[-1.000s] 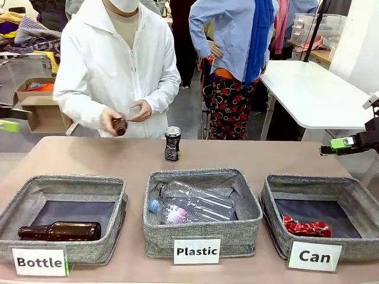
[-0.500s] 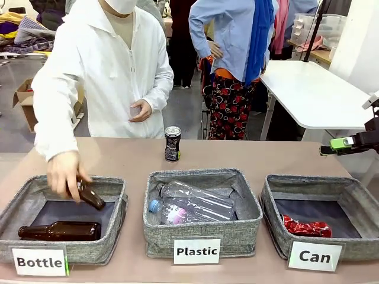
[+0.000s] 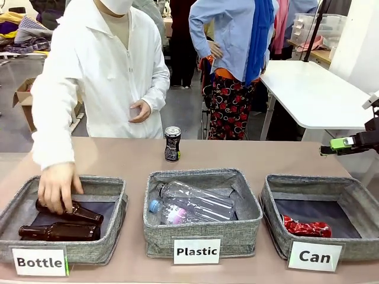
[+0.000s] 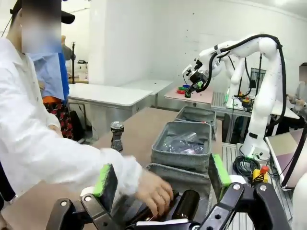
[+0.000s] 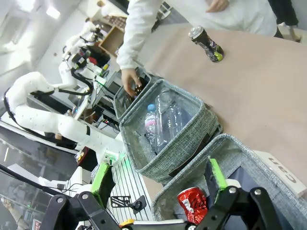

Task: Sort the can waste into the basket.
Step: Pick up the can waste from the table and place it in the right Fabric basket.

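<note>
The person's hand (image 3: pixel 57 187), one second ago at chest height at 11 o'clock above the table and holding a brown glass bottle (image 3: pixel 83 212), has travelled down into the "Bottle" basket (image 3: pixel 95 251) at 8 o'clock in the front view. Half a second ago the bottle hung tilted over the basket's far rim. It now lies on the basket floor, at 12 o'clock of the other brown bottle (image 3: pixel 59 231) and just beside it. The hand covers its 9 o'clock end. The person's upper body has leaned toward 9 o'clock.
</note>
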